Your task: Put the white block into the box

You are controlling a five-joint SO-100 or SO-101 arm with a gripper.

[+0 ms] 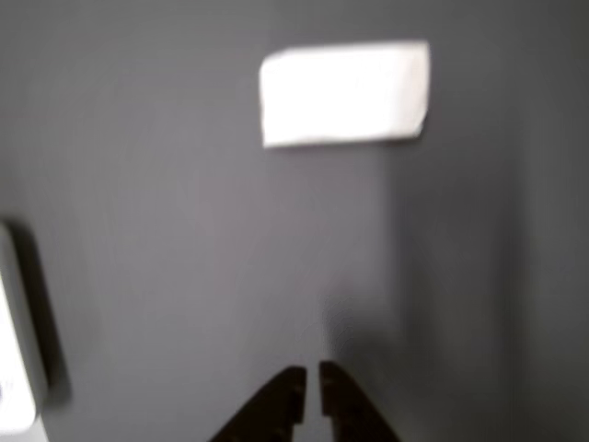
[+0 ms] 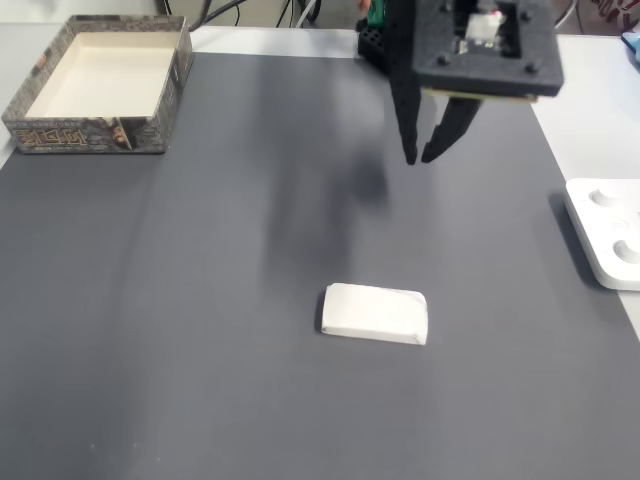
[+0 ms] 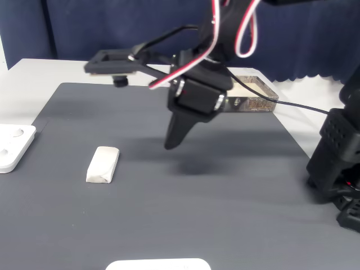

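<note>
We hover our gripper [image 2: 419, 159], fingers nearly pinched together and empty, above the dark mat [image 2: 200, 350] while the white block [image 2: 374, 313] lies mid-mat toward the near edge in a fixed view, long axis crosswise to our approach, far from the box [image 2: 100, 85].
</note>
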